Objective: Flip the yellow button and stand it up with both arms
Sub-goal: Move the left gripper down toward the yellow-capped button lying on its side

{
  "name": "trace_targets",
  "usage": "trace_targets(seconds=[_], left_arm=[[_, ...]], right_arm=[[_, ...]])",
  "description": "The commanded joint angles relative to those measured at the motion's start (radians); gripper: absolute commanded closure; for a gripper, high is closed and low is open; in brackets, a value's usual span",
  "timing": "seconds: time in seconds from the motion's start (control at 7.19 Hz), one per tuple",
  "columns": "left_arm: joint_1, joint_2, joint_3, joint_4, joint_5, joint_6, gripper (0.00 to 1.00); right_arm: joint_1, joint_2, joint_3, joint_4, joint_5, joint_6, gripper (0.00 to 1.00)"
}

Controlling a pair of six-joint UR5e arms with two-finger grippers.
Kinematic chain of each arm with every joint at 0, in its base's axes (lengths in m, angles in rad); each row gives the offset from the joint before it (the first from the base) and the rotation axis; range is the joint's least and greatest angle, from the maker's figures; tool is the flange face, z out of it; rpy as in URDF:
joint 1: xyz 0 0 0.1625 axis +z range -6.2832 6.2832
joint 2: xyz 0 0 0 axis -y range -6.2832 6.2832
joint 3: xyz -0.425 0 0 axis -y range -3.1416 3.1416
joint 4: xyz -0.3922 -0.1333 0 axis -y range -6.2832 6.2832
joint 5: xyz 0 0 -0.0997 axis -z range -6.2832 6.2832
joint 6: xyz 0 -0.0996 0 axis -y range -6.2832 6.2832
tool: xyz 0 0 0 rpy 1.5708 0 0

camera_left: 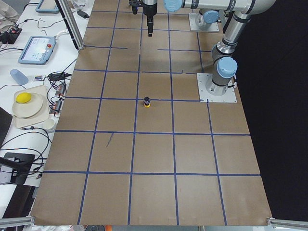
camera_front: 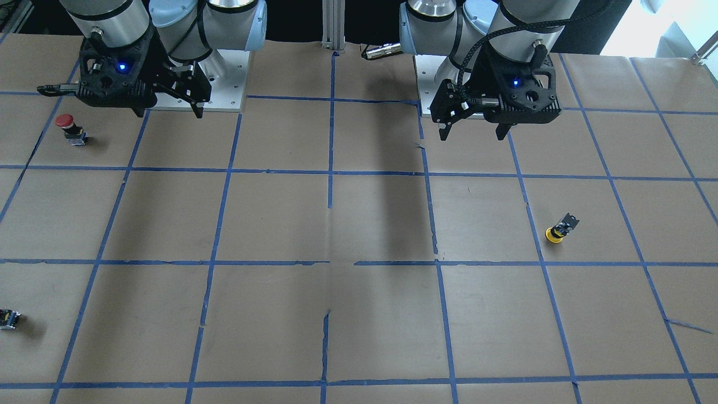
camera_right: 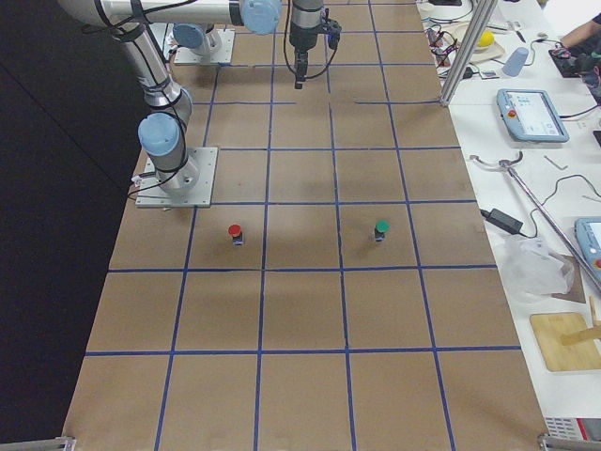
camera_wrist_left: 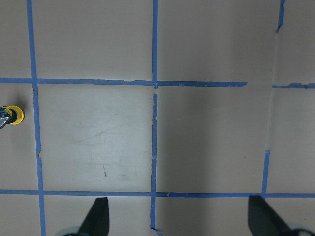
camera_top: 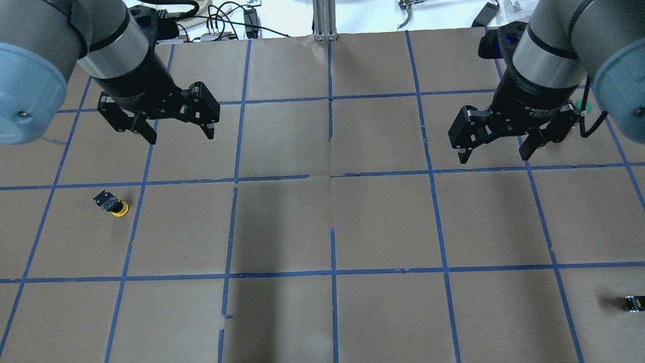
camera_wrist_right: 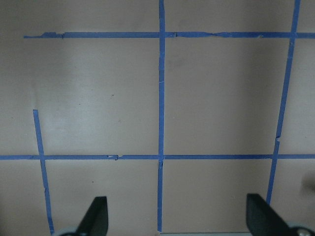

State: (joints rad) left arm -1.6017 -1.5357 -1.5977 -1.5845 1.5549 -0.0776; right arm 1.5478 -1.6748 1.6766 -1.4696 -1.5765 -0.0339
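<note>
The yellow button (camera_top: 113,204) lies well apart from the spread left tool (camera_top: 180,136); right tool (camera_top: 494,155) also spread.

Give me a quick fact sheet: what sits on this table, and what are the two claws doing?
Yellow button: cap down, base up, on the robot's left side
Left gripper: open, empty, above the table
Right gripper: open, empty, above the table
Other items: red button, green button
Contact: neither gripper touches anything
</note>
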Motion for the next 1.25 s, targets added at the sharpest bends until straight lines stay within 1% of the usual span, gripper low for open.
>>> trace_targets(seconds=[0.0, 0.28, 0.42, 0.56, 0.7, 0.83, 0.97, 1.11], left_arm=[[0.006, 0.0, -0.008, 0.0, 0.001, 0.002, 0.0], [0.041, 0.002, -0.03, -0.002, 0.002, 0.005, 0.0], [0.108, 0.005, -0.056, 0.001, 0.002, 0.01, 0.0], [0.191, 0.0, -0.103, 0.009, 0.004, 0.043, 0.0], [0.288, -0.013, -0.19, 0.131, 0.031, 0.159, 0.01], [0.395, -0.026, -0.29, 0.247, 0.03, 0.262, 0.01], [0.464, -0.038, -0.373, 0.349, 0.028, 0.418, 0.01], [0.501, -0.046, -0.418, 0.429, 0.028, 0.526, 0.01]], right_arm=[[0.0, -0.002, 0.0, 0.002, -0.005, 0.0, 0.0], [0.0, 0.0, 0.0, 0.0, 0.001, 0.0, 0.0], [0.0, 0.0, 0.0, 0.002, -0.002, -0.001, 0.0], [0.0, 0.001, 0.0, 0.002, 0.0, -0.001, 0.0], [0.0, 0.0, 0.0, 0.002, -0.002, 0.0, 0.0], [0.0, 0.001, 0.0, 0.0, 0.0, 0.0, 0.0], [0.0, -0.002, 0.0, 0.002, 0.0, 0.0, 0.0], [0.0, 0.0, 0.0, 0.002, 0.0, 0.0, 0.0]])
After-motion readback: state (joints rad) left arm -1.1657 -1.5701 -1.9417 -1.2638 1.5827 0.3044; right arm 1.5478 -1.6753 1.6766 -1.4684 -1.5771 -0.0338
